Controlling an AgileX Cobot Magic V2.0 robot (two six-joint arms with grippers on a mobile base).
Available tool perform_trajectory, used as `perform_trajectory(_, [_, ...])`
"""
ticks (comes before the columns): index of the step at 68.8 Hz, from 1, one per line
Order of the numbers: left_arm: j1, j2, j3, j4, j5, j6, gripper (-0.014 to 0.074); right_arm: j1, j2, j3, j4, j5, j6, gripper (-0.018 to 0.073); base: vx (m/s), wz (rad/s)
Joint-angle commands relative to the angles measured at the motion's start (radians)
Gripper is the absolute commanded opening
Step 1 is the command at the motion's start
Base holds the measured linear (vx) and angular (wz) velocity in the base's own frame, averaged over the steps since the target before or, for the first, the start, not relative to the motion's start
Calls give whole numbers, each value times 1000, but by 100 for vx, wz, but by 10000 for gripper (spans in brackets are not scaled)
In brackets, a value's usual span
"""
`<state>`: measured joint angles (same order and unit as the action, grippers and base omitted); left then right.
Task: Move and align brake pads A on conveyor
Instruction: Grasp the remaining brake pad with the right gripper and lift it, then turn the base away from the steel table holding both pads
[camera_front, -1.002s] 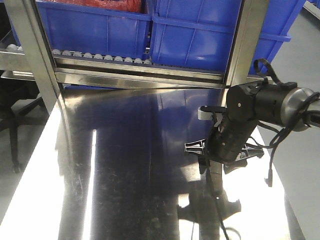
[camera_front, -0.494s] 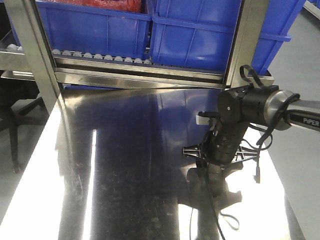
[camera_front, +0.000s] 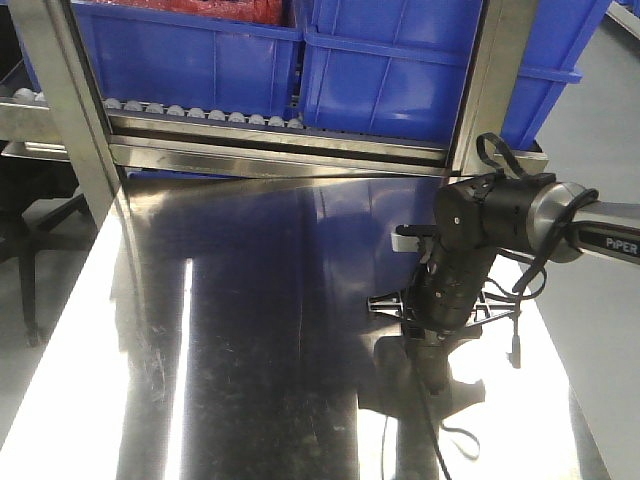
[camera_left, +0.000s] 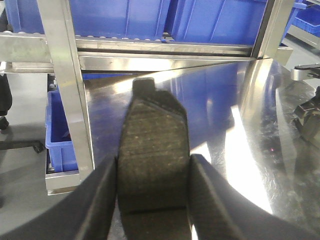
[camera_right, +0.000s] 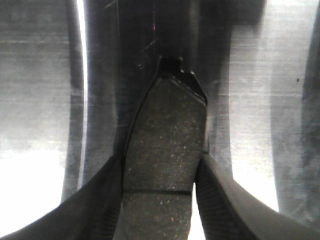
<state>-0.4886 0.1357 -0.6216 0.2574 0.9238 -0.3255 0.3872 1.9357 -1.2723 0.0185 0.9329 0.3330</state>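
In the left wrist view a grey brake pad (camera_left: 152, 125) with a thin cross groove sits lengthwise between the jaws, and my left gripper (camera_left: 153, 167) is shut on it, above the edge of the steel table (camera_left: 250, 150). My right gripper (camera_right: 160, 167) is shut on a second brake pad (camera_right: 167, 125), held just over the shiny steel surface. In the exterior view the right gripper (camera_front: 420, 322) points down at the table's right side. The left gripper does not show there. The conveyor is out of view.
A roller rack with blue bins (camera_front: 200, 50) stands behind the steel table (camera_front: 250, 350). Its steel post (camera_left: 62, 75) rises left of the left gripper, with a blue bin (camera_left: 60, 140) below. Cables hang from the right arm (camera_front: 500, 215).
The right arm has drawn in towards the left and sunk a little towards the table, then nearly stopped over the last half second.
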Motion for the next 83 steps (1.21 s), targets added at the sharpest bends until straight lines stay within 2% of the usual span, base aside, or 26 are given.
perform_trajectory(1, [-4,16,-24,12,-98,-1,-6,-20,-101,-2,-9,-31,-44,-9,0,0])
perform_trajectory(20, [-4,16,-24,12,-98,-1,-6,-163,-293,141,-11,-91,-203,-4,0,0])
perform_trajectory(30, [-4,16,-24,12,-98,-1,-6,-216,-452,229,-18,-156,-236,-3,0,0])
perform_trajectory(38, [-4,16,-24,12,-98,-1,-6,-221,-598,302,-45,-200,-241,-2,0,0])
perform_trajectory(83, [-4,16,-24,12,-98,-1,-6,-221,-1402,673,-55,-405,-288,-2,0,0])
